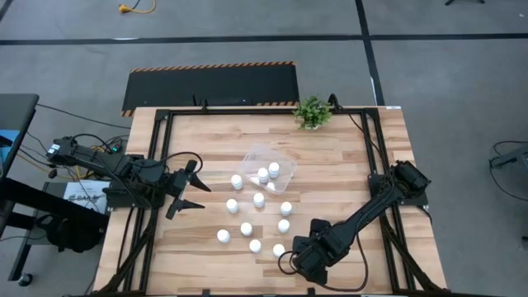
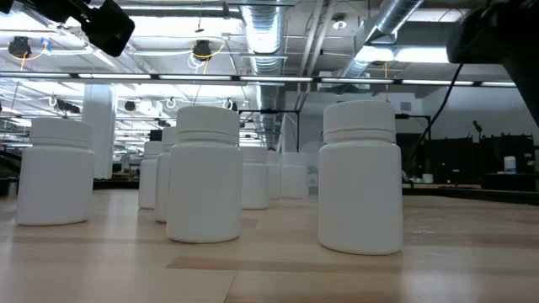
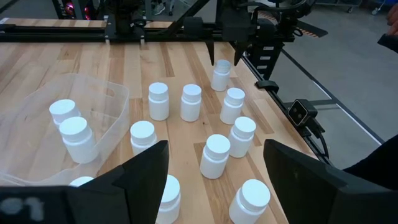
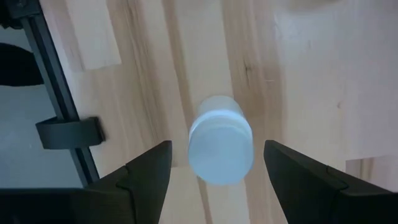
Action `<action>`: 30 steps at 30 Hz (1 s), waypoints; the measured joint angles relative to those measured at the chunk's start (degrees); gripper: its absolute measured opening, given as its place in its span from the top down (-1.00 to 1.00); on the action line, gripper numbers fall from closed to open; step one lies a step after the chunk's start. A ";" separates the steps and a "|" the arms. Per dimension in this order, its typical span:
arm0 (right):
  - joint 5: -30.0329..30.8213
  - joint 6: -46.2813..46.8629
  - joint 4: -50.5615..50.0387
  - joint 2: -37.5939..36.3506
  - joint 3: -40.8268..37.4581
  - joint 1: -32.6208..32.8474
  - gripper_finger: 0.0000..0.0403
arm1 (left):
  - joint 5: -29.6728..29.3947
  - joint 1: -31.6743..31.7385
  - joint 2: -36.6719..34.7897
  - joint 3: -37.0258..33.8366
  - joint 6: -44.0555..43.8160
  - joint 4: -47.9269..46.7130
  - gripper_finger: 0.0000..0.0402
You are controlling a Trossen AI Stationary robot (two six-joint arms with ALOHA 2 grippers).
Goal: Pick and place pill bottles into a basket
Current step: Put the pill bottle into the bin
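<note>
The basket (image 1: 268, 158), a clear tub (image 3: 37, 118), sits right of the table's middle toward the far side, with two white pill bottles (image 1: 263, 174) standing in it. Several more pill bottles (image 1: 246, 228) stand upright on the wood nearer the front edge (image 3: 191, 101) (image 2: 203, 172). My right gripper (image 1: 287, 254) hangs open, pointing down, over the bottle nearest the front edge (image 1: 279, 249). That bottle (image 4: 221, 146) shows between its two fingers with a gap on each side. My left gripper (image 1: 186, 190) (image 3: 214, 149) waits open above the table's left part, pointing toward the bottles.
A small green potted plant (image 1: 312, 112) stands at the far edge. A black frame (image 1: 375, 157) runs around the tabletop, and one rail (image 4: 56, 93) lies close beside the right gripper. Bare wood lies left of the bottles and along the far side.
</note>
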 joint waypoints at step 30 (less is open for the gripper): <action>-1.66 -2.99 1.03 2.89 0.04 -0.90 -0.01 | 0.16 0.02 0.00 0.00 -0.28 -0.01 -0.25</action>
